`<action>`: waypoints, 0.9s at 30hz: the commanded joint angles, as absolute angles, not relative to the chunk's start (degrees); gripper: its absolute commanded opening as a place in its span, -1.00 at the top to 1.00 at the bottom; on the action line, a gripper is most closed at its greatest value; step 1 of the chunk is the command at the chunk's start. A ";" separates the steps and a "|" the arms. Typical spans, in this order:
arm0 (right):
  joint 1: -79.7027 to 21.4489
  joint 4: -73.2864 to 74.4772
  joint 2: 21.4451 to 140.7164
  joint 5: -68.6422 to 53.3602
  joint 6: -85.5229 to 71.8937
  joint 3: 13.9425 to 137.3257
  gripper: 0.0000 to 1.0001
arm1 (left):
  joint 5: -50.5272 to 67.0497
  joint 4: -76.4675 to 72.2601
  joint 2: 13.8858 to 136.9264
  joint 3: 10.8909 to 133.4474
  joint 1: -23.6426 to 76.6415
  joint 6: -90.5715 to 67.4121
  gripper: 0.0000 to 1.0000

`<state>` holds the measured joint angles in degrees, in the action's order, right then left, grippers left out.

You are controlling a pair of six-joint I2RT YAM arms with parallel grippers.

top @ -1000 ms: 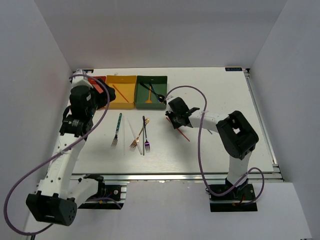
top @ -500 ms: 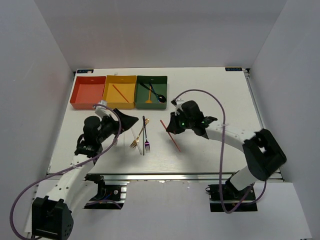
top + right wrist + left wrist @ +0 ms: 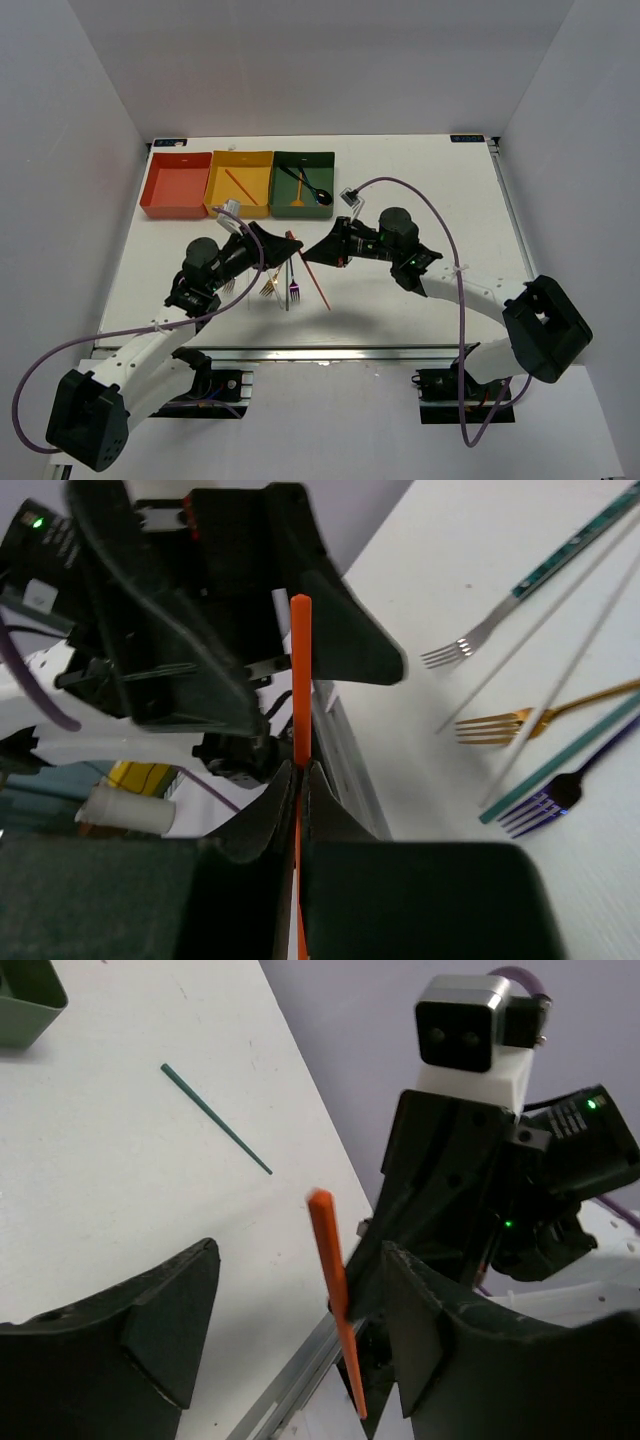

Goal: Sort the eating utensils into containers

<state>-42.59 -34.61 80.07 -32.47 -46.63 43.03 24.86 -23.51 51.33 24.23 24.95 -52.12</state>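
Note:
My right gripper (image 3: 309,258) (image 3: 298,771) is shut on an orange-red chopstick (image 3: 318,285) (image 3: 300,670) (image 3: 333,1285), held off the table over its middle. My left gripper (image 3: 289,248) (image 3: 298,1252) faces it, open, with the chopstick's upper end in the gap between its fingers and close to the right finger (image 3: 420,1335). The red tray (image 3: 175,187) holds nothing that I can see. An orange chopstick lies in the yellow tray (image 3: 256,168). In the green tray (image 3: 322,160) are a black spoon (image 3: 313,189) and a gold utensil.
On the table under the grippers lie a gold fork (image 3: 268,288) (image 3: 530,716), a purple fork (image 3: 294,292) (image 3: 545,800), a teal-handled fork (image 3: 500,620), a teal chopstick (image 3: 570,755) and a silver one. Another teal chopstick (image 3: 215,1120) lies further right.
The right gripper shut on the orange-red chopstick, lifted it and carried it left. The left arm swung from the red tray to the middle, facing it.

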 commanded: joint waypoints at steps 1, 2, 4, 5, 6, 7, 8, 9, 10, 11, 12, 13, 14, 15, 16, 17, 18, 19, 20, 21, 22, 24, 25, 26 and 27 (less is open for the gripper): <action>-44.47 -41.31 79.10 -35.16 -50.45 44.73 1.00 | 22.59 -20.85 51.77 27.15 25.22 -50.10 -0.46; -44.73 -40.87 79.10 -35.16 -50.01 45.52 1.00 | 22.33 -20.05 51.94 27.42 25.22 -49.40 -0.39; -45.61 -40.61 79.36 -35.16 -49.75 45.97 1.00 | 20.83 -17.77 52.03 28.12 25.22 -48.52 -0.21; -45.70 -40.61 79.45 -35.16 -49.49 46.14 1.00 | 20.74 -17.75 52.12 28.21 25.22 -48.52 -0.14; -45.96 -40.61 79.71 -35.07 -49.57 46.14 1.00 | 20.57 -17.67 52.03 28.39 25.22 -48.60 -0.05; -46.05 -40.69 80.15 -35.07 -49.48 46.14 1.00 | 20.74 -18.28 52.12 28.56 25.22 -48.78 0.06; -46.14 -41.13 80.33 -35.07 -49.48 46.14 1.00 | 21.00 -18.80 52.29 28.83 25.22 -49.30 0.32; -46.14 -41.22 80.85 -34.98 -49.57 46.14 1.00 | 21.18 -19.24 52.29 29.00 25.22 -49.57 0.50; -46.06 -41.31 81.03 -34.98 -49.57 46.14 1.00 | 21.53 -19.86 52.64 29.35 25.22 -49.74 0.72; -46.14 -42.00 81.21 -34.89 -49.57 46.14 1.00 | 21.79 -20.04 52.91 29.79 25.22 -50.18 1.00; -46.06 -42.36 81.47 -34.63 -49.57 45.97 1.00 | 21.88 -19.87 53.08 30.23 25.22 -50.27 1.00; -46.05 -42.54 81.39 -34.28 -49.48 45.88 1.00 | 21.71 -19.25 53.26 30.58 25.22 -50.10 1.00; -45.79 -42.28 81.21 -33.67 -49.40 45.70 0.55 | 20.06 -18.12 53.52 31.19 25.22 -49.49 1.00; -44.92 -40.80 80.43 -32.71 -48.35 45.18 0.27 | 18.56 -13.23 53.70 33.29 25.22 -48.79 1.00; -44.30 -38.87 79.64 -30.00 -47.47 45.00 -0.13 | 12.63 -9.36 54.75 35.05 25.22 -46.69 1.00; -43.43 -36.24 78.76 -27.97 -46.33 44.74 -0.78 | 8.13 -4.71 55.80 37.50 25.22 -45.19 1.00; -42.55 -29.34 76.49 -25.34 -44.93 44.48 -0.79 | 2.69 1.17 57.29 44.14 25.22 -43.78 1.00; -40.80 -25.61 74.99 -18.79 -42.04 43.95 -0.79 | -3.63 11.85 59.13 47.86 25.05 -42.73 1.00; -39.82 -22.18 73.58 -15.33 -40.36 43.60 -0.79 | -13.52 15.61 64.02 51.64 24.96 -40.54 1.00; -38.34 -16.58 70.61 -9.55 -37.82 42.90 -0.79 | -17.28 21.21 66.86 58.81 23.83 -38.26 1.00; -37.54 -14.70 69.10 -7.58 -36.58 42.46 -0.79 | -20.53 23.71 69.93 62.71 22.86 -37.62 1.00; -35.35 -11.97 65.40 -5.02 -34.29 41.58 -0.79 | -23.47 26.97 79.16 69.84 17.79 -36.57 1.00; -34.81 -8.99 64.43 -2.31 -32.10 41.14 -0.79 | -23.12 27.16 82.06 75.96 15.84 -35.69 1.00; -34.28 -7.40 63.47 -0.72 -31.30 41.05 -0.79 | -23.12 27.51 85.05 79.24 14.34 -35.60 1.00; -33.49 -5.82 61.89 1.21 -30.51 41.04 -0.79 | -24.25 29.42 91.69 83.02 11.54 -35.33 1.00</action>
